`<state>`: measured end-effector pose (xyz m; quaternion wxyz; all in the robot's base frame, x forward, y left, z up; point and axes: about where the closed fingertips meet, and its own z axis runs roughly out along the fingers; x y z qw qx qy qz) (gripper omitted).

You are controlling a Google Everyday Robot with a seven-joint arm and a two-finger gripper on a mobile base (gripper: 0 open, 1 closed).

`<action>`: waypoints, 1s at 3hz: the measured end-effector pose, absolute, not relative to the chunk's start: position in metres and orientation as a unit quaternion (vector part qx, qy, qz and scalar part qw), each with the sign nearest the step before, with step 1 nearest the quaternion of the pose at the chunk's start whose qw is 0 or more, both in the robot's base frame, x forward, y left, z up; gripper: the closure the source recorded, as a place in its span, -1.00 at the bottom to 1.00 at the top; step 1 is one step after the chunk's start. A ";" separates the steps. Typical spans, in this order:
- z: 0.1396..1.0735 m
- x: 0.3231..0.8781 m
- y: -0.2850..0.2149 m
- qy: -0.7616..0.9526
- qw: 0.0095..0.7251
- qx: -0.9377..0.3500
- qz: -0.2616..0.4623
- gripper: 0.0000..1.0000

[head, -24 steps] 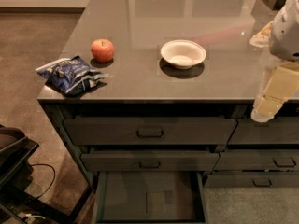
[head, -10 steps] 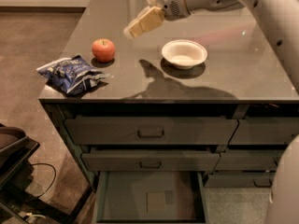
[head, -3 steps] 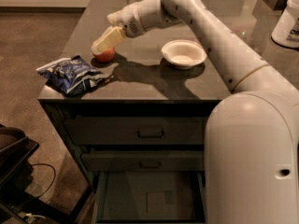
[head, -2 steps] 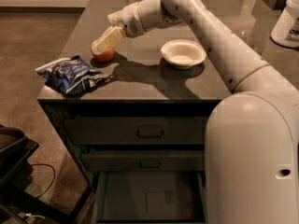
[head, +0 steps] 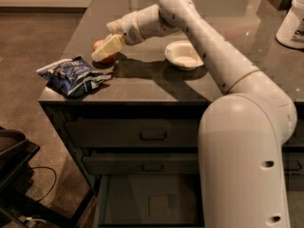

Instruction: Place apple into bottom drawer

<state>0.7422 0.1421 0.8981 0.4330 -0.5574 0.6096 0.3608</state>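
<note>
We are logging the gripper [head: 108, 48] sitting against the apple [head: 99, 45] on the desk [head: 156, 82], hiding most of it; whether it is clamped, we cannot tell. The bottom drawer [head: 128, 204] is standing open far below the gripper.

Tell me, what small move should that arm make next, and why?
Probably take hold of the apple and lift it just clear of the countertop. The gripper is right over the apple, covering most of it. The apple sits on the countertop beside the blue bag, and the bottom drawer stands open below.
</note>
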 end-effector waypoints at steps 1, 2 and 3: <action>0.891 0.747 0.148 0.607 0.433 -0.556 0.367 -1.00; 0.883 0.753 0.155 0.606 0.438 -0.552 0.369 -1.00; 0.874 0.757 0.159 0.606 0.444 -0.547 0.369 -1.00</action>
